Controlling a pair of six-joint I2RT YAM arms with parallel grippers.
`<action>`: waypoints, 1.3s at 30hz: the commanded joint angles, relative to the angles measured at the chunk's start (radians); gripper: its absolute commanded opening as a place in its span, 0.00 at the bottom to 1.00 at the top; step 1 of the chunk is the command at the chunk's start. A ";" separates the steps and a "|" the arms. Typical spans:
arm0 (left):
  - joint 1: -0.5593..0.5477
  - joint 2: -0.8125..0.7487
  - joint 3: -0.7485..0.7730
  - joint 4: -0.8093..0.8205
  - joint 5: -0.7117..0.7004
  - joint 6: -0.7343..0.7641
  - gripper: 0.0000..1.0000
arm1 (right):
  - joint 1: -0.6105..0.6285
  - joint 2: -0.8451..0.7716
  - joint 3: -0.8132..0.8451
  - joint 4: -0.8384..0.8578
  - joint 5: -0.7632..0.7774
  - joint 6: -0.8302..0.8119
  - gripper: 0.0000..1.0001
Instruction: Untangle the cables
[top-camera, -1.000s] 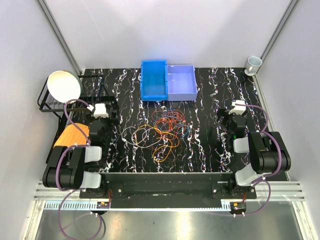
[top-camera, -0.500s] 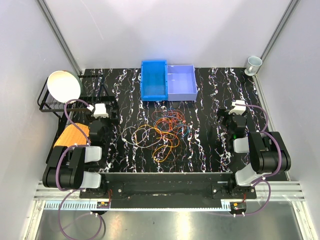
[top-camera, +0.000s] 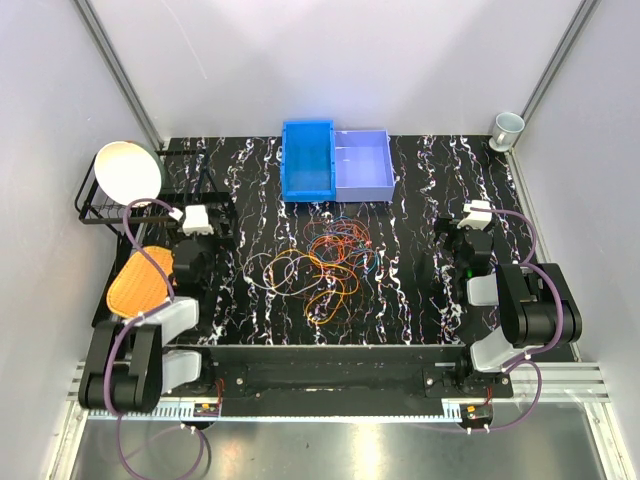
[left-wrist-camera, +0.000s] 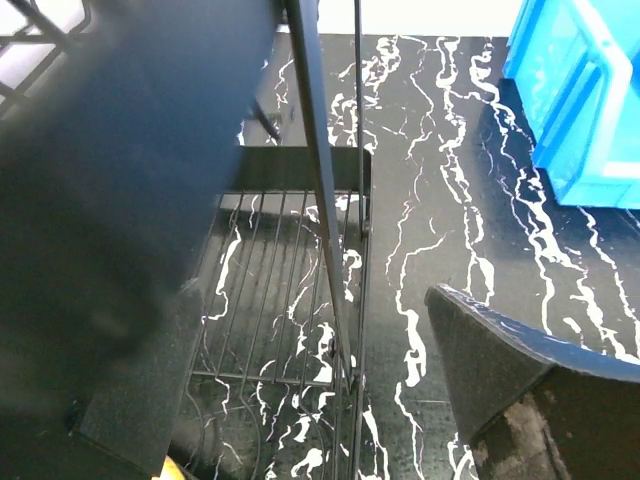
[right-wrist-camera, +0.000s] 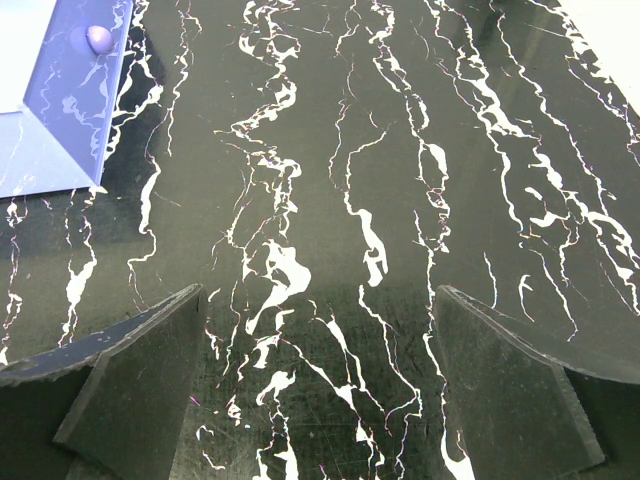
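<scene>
left pincer (left-wrist-camera: 318, 300): jaws wide apart, empty | right pincer (right-wrist-camera: 318, 300): jaws wide apart, empty | arms: each on its own side, well apart

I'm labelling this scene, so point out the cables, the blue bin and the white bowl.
cables (top-camera: 322, 265), top external view, middle of the tangle.
blue bin (top-camera: 307, 165), top external view, its bare floor.
white bowl (top-camera: 128, 172), top external view, its inside.

Black white-veined tabletop (top-camera: 400, 290). Blue bin (top-camera: 307, 160) and lavender tray (top-camera: 362, 165) parked side by side, touching, mid far edge. White bowl (top-camera: 127, 170) propped in black wire rack (top-camera: 90, 210), far left corner. Pale cup (top-camera: 507, 127) tucked at far right corner. Orange oval thing (top-camera: 140, 280) spotted by left edge.
</scene>
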 joint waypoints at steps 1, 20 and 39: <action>0.006 -0.109 0.061 -0.234 0.011 -0.010 0.99 | -0.004 -0.003 0.020 0.039 0.009 -0.003 1.00; -0.030 -0.817 0.210 -1.137 -0.024 -0.368 0.99 | -0.004 -0.007 0.017 0.047 0.012 -0.003 1.00; -0.047 -0.846 0.472 -1.799 -0.179 -0.936 0.99 | -0.005 -0.005 0.005 0.068 0.020 -0.003 1.00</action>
